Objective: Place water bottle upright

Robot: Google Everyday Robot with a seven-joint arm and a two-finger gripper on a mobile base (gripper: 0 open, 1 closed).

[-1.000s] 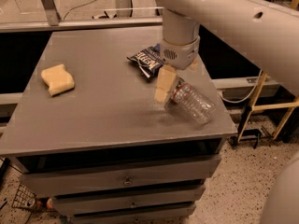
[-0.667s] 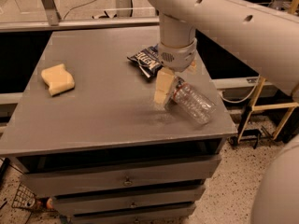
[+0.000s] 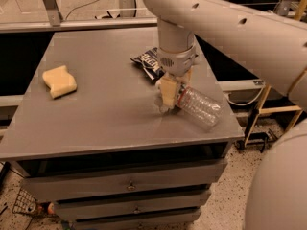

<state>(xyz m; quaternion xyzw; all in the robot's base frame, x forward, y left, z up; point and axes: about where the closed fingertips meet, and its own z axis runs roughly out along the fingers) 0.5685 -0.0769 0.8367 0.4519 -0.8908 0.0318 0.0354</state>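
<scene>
The water bottle (image 3: 201,108) is clear ribbed plastic with a red-and-white band near its shoulder. It lies tilted on its side near the right front corner of the grey table (image 3: 96,114), base pointing right and neck pointing left. My gripper (image 3: 170,94) hangs down from the white arm, and its tan fingers (image 3: 167,91) cover the bottle's neck and cap end. The cap is hidden behind the fingers.
A dark blue chip bag (image 3: 151,63) lies just behind the gripper. A yellow sponge (image 3: 59,81) lies at the table's left side. The table's right edge is close to the bottle. Drawers sit below the tabletop, and a yellow frame (image 3: 268,111) stands to the right.
The gripper has shifted slightly left and lower at the bottle's neck. The bottle lies in about the same place, still on its side.
</scene>
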